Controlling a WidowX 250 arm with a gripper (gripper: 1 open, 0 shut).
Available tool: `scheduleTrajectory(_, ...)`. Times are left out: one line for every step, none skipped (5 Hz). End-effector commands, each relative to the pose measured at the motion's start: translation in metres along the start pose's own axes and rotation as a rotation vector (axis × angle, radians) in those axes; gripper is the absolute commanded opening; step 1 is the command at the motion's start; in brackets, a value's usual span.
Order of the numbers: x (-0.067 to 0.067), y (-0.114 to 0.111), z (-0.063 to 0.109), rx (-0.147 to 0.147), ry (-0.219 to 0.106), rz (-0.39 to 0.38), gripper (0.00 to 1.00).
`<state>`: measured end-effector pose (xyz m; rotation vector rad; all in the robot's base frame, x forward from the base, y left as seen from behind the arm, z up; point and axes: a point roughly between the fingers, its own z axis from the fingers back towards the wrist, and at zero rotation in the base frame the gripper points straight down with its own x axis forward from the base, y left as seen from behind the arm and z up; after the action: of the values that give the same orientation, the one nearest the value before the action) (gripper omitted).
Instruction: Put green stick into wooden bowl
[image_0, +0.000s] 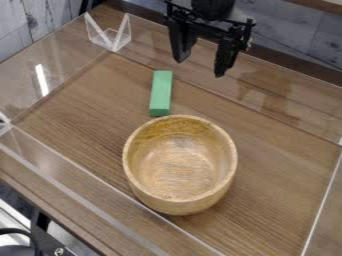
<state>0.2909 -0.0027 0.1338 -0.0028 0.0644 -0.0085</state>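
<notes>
The green stick (160, 92) lies flat on the wooden table, its long side running roughly away from the camera, just behind the wooden bowl (181, 163). The bowl stands upright near the front with nothing inside. My gripper (199, 58) hangs above the table at the back, pointing down, up and to the right of the stick. Its black fingers (223, 60) stand apart with nothing between them.
Clear plastic walls (54, 75) fence the table on the left, front and right. A clear folded plastic piece (107, 35) stands at the back left. A grey plank wall runs behind the arm.
</notes>
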Motion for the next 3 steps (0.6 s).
scheduleTrajectory(-0.009,0.006,-0.024,0.000,0.066,0.011,1.00)
scheduleTrajectory(-0.026,0.016,-0.047,-0.016,0.122,0.045,1.00)
scheduleTrajectory(-0.038,0.041,-0.049,-0.021,0.094,0.045,1.00)
